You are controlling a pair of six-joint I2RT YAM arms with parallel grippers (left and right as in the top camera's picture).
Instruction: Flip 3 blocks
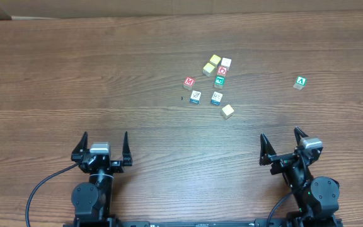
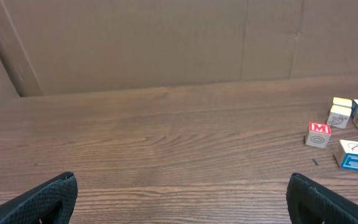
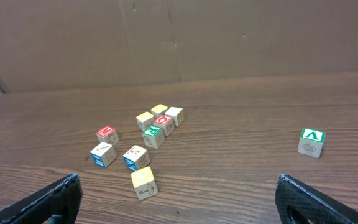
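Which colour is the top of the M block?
Red, white letter; the M block shows best in left wrist view.

Cluster of blocks on table; lone cube well right.

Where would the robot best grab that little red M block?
Probably from straight above, pinching two opposite side faces of the red M block. It sits flat on the table, slightly apart from the slash-marked block and the rest, so there is room on either side of it.
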